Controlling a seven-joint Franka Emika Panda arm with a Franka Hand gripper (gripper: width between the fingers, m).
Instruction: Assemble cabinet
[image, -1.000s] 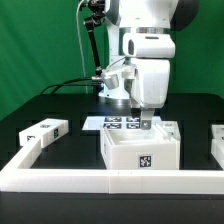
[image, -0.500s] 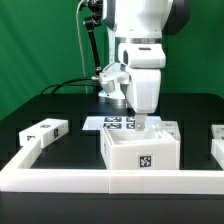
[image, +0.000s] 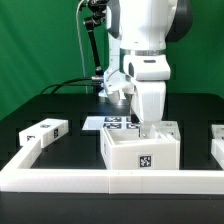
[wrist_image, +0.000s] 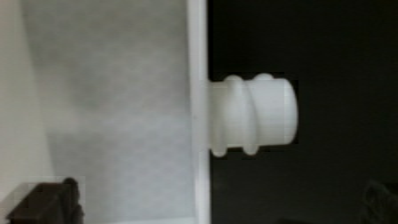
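We see bright, even light in the exterior view; the white cabinet (image: 140, 150) at five o'clock shows little shading. Our wrist view is blurred, its fingers (wrist_image: 45, 203) dark.

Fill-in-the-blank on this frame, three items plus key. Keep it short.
1. The gripper hangs over the cabinet box, whose front face bears one black-and-white square ____.
2. In the exterior view, the marker board lies ____ the box.
3. A loose white panel lies on the table to the exterior view's ____ of the box.
Missing words: tag; behind; left.

Robotics lab: green backdrop (image: 40, 40), black table (image: 60, 108), marker board (image: 104, 123)
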